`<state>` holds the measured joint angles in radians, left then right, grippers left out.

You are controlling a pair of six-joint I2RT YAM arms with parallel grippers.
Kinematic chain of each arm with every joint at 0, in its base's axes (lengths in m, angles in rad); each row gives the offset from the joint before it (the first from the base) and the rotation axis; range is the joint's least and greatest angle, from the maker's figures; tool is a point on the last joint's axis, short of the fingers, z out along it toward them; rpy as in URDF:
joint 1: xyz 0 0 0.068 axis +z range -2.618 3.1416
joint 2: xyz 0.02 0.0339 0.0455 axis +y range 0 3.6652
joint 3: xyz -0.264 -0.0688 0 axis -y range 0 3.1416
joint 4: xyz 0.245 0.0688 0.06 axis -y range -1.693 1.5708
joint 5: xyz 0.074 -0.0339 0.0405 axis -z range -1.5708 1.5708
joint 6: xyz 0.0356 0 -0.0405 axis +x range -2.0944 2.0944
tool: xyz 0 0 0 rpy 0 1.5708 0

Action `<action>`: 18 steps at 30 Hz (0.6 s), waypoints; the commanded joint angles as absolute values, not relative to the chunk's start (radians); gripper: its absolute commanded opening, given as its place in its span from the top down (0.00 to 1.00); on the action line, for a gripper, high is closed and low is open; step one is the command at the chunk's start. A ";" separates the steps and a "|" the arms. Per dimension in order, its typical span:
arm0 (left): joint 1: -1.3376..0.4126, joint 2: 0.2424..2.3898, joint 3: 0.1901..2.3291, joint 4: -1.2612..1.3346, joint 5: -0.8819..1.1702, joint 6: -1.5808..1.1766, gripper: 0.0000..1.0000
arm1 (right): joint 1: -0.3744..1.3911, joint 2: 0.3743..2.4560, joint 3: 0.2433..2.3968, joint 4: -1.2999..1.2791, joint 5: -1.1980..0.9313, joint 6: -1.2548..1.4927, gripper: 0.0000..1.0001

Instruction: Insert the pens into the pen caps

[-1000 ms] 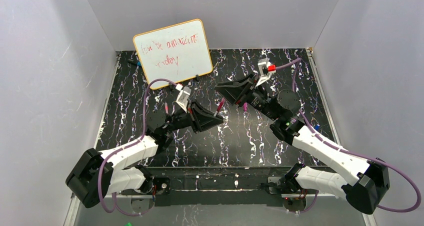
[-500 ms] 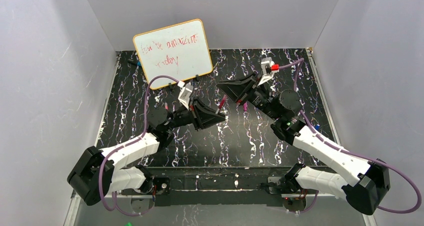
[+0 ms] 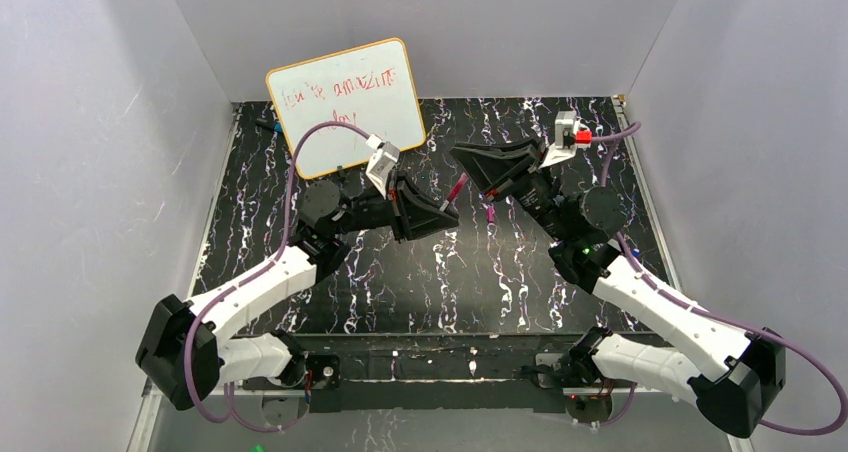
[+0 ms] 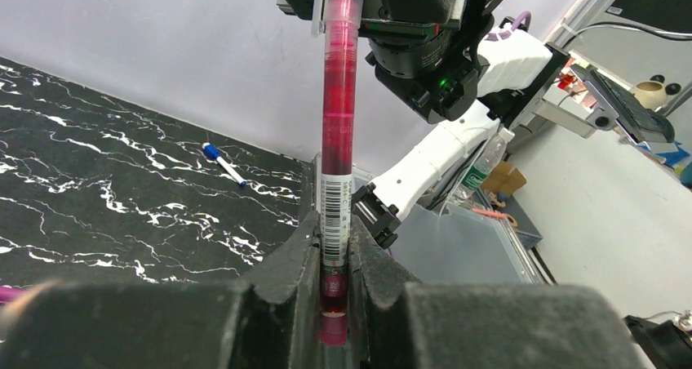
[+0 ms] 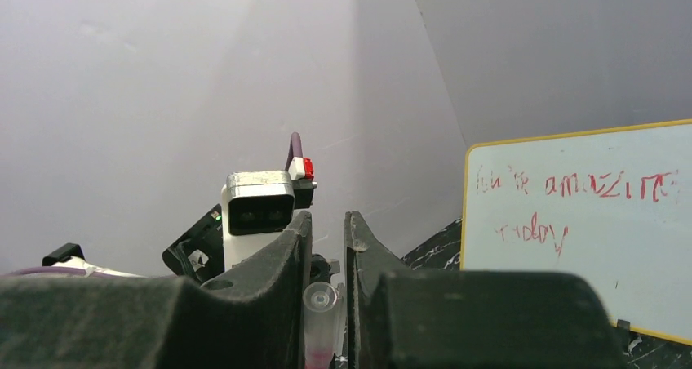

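My left gripper [image 3: 444, 205] is shut on the lower end of a pink-red pen [image 3: 457, 187] with a barcode label, held off the table. In the left wrist view the pen [image 4: 337, 132] stands straight up from the left gripper [image 4: 334, 222]. Its far end sits in a pale, translucent pink cap [image 4: 343, 2] held by my right gripper [image 3: 470, 168]. In the right wrist view the right gripper [image 5: 328, 222] is shut on that cap [image 5: 320, 308], seen end-on. A small magenta piece [image 3: 490, 213] lies on the table below them. I cannot see the second pen.
A whiteboard [image 3: 346, 105] with red writing leans at the back left and also shows in the right wrist view [image 5: 587, 214]. A blue-tipped marker [image 4: 222, 162] lies on the black marbled table [image 3: 460, 282]. White walls close in three sides.
Both grippers have moved towards the back right, keeping the pen between them. The right arm has swung right and the left arm has reached further forward.
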<state>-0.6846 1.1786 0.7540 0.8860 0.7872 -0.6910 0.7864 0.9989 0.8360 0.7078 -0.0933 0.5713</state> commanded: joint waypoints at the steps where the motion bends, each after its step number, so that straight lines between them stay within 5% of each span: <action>1: -0.656 1.167 0.909 0.929 0.710 -0.668 1.00 | 0.833 1.039 0.775 0.541 -0.229 0.554 0.99; 18: -0.617 1.209 1.038 0.897 0.786 -0.673 1.00 | 0.914 1.124 0.721 0.531 -0.261 0.551 0.99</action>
<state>-0.6201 1.2232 0.8928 0.7238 0.9630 -0.6605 0.8082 1.0206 0.8066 0.8150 -0.0254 0.5602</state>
